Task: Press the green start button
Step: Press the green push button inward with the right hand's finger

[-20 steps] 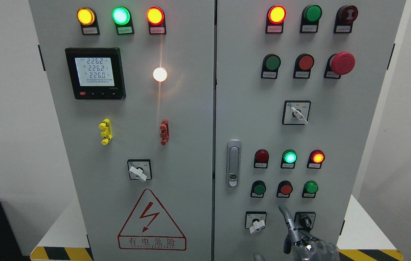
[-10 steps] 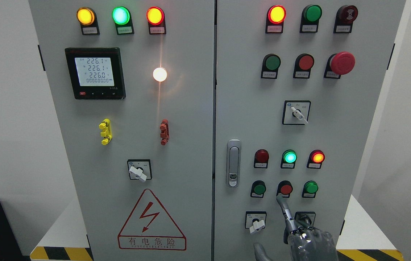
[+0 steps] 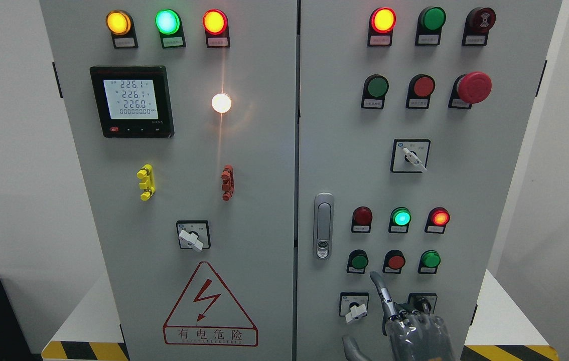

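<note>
1. At the bottom edge, right of centre, the right hand rises in front of the cabinet's right door, grasping nothing: its index finger is stretched out straight and the other fingers are curled in against the palm.
2. The index finger's long axis runs up and slightly left, and its tip ends just below the gap between the lower-left green button and the red button. Whether the tip touches the panel cannot be told.
3. That button row sits at the lower right of the frame, and a second green button lies right of the red one. All three face straight out from the door.
4. Just beside the finger on the left is a white-handled rotary switch, handle pointing down-left.
5. Above the row, three lamps: dark red, lit green, lit red-orange.
6. Label plates under the buttons are too small to read.
7. On the left door, the meter reads 226.1, 226.1, 226.0 and a row of zeros.
8. The red warning triangle carries "有电危险".
</note>
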Controlling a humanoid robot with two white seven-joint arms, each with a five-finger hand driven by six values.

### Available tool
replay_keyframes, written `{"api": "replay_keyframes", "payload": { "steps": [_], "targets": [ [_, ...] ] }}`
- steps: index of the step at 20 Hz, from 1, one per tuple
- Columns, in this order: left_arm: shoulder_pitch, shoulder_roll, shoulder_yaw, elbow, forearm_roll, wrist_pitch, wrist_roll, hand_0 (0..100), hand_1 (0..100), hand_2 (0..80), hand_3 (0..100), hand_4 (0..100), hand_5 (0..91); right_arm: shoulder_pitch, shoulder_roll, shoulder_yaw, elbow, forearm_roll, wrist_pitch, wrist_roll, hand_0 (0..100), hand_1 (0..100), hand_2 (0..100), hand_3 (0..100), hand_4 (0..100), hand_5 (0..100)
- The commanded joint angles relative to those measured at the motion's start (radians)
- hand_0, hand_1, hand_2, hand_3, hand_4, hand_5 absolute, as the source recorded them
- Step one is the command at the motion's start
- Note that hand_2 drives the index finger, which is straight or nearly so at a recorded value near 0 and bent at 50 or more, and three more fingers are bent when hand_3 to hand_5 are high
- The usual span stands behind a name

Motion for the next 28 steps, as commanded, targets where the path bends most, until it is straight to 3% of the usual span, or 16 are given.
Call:
{"api": "replay_keyframes", "payload": {
  "steps": [1,28],
  "targets": [
    [0.000,0.000,0.000,-0.028,0.000,0.000,-0.004,12,56,0.0,0,0,0.0,-0.024,0.000,0.007,0.064,0.007,-0.001,0.002,23,32,0,84,90,100],
    [0.000,0.000,0.000,-0.028,0.000,0.000,-0.004,12,56,0.0,0,0,0.0,-0.110,0.002,0.016,0.138,0.007,0.024,0.028,23,32,0,84,89,100]
  ]
}}
